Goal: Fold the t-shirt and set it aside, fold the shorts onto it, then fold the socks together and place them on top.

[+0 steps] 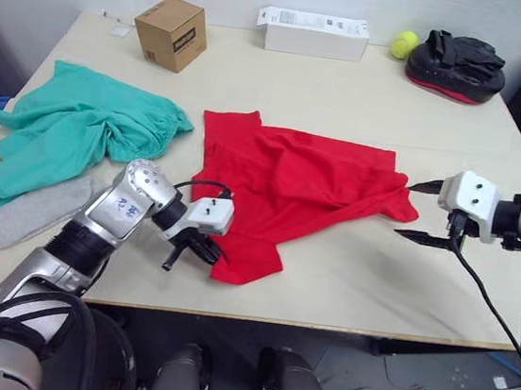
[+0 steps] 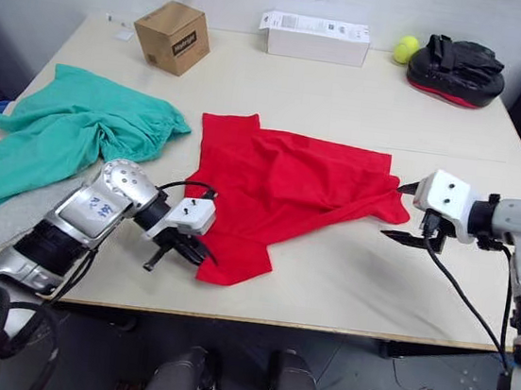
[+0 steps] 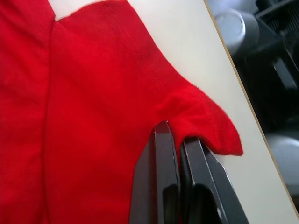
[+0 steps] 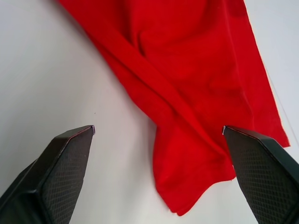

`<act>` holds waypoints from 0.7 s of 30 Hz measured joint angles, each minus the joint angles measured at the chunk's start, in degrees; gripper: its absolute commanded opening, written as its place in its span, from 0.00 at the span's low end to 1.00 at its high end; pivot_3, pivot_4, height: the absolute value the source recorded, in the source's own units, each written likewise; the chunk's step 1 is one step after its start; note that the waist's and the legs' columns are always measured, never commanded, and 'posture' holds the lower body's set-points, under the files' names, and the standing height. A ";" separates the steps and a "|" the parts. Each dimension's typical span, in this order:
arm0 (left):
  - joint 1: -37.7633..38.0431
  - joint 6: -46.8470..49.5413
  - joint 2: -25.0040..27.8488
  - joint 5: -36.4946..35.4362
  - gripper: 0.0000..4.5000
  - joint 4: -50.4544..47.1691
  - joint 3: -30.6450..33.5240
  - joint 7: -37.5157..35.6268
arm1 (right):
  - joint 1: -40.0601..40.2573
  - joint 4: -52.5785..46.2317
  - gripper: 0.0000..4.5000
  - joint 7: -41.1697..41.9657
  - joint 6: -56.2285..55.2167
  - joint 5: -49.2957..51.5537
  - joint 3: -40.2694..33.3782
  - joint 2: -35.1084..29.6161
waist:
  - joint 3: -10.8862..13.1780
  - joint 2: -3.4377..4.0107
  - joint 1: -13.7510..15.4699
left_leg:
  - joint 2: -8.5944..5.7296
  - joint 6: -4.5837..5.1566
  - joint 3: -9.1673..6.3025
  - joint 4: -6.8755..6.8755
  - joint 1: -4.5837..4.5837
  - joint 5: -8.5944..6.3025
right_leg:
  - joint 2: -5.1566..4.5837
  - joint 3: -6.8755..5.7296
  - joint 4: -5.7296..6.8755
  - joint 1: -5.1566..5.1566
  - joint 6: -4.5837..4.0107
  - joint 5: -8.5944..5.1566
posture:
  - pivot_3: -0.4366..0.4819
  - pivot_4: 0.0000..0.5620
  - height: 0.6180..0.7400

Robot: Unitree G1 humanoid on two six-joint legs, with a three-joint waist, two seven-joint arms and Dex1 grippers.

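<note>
- Red cloth of the t-shirt [image 1: 290, 184] was pinched between the two black fingers of the left end effector [image 3: 180, 140], which was clenched on a corner of the fabric at the shirt's near edge, close to the front edge of the table [image 1: 368, 94].
- The right end effector [image 1: 420, 210] stood released, its fingers spread wide, just off the far-right corner of the t-shirt; the upper fingertip sat at the cloth's tip, though contact could not be made out.
- In the right wrist view the two fingers [image 4: 56, 168] framed a rumpled corner of the t-shirt lying flat on the table between them.
- The t-shirt lay crumpled and partly spread across the middle of the table.
- The shorts [image 1: 78, 130] lay bunched to the left of the t-shirt, their gathered waistband nearest it, with a narrow strip of table between the two garments.
- The socks [image 1: 35, 210] lay flat beside the near edge of the shorts, left of the t-shirt and partly behind the left arm.
- A cardboard box [image 1: 171, 32] stood beyond the t-shirt toward the far left.
- A white box [image 1: 314, 32] lay beyond the t-shirt at the far edge.
- A yellow-green ball [image 1: 404, 44] and a black-and-red pad [image 1: 455, 67] sat beyond the t-shirt at the far right.
</note>
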 measured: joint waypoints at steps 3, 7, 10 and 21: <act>0.47 -1.06 1.23 -0.04 0.01 -0.52 -0.28 0.00 | -5.01 3.53 1.00 0.51 6.97 -0.11 1.20 2.57 | 0.00 0.01 -0.14 | 0.01 -0.01 0.00 0.01 0.00 0.00 | -0.02 0.01 0.06 -0.03 -0.03 -0.01 | 0.48 0.27 1.00; 1.93 -2.18 3.99 -0.71 0.01 -2.38 -0.86 -0.03 | -10.48 9.98 1.00 0.61 17.59 -1.63 2.88 3.30 | 0.00 0.02 -0.02 | 0.01 -0.02 -0.02 -0.02 -0.01 -0.01 | -0.06 -0.01 0.12 -0.07 -0.18 -0.10 | 0.48 0.27 1.00; 2.45 -2.18 5.54 -1.40 0.01 -2.94 -0.98 -0.03 | -12.51 14.57 1.00 -0.04 22.76 -2.14 2.94 4.78 | 0.00 0.02 0.02 | 0.01 -0.02 -0.02 -0.01 -0.02 -0.01 | -0.07 -0.02 0.15 -0.09 -0.23 -0.13 | 0.48 0.27 1.00; 2.56 -1.10 4.45 -2.17 0.00 -4.21 -1.05 0.02 | -16.40 23.10 0.79 -4.54 32.04 -3.66 2.86 8.62 | 0.00 0.02 -0.08 | 0.00 -0.03 0.02 -0.01 -0.03 0.00 | -0.07 -0.02 0.23 -0.12 -0.24 -0.14 | 0.48 0.27 1.00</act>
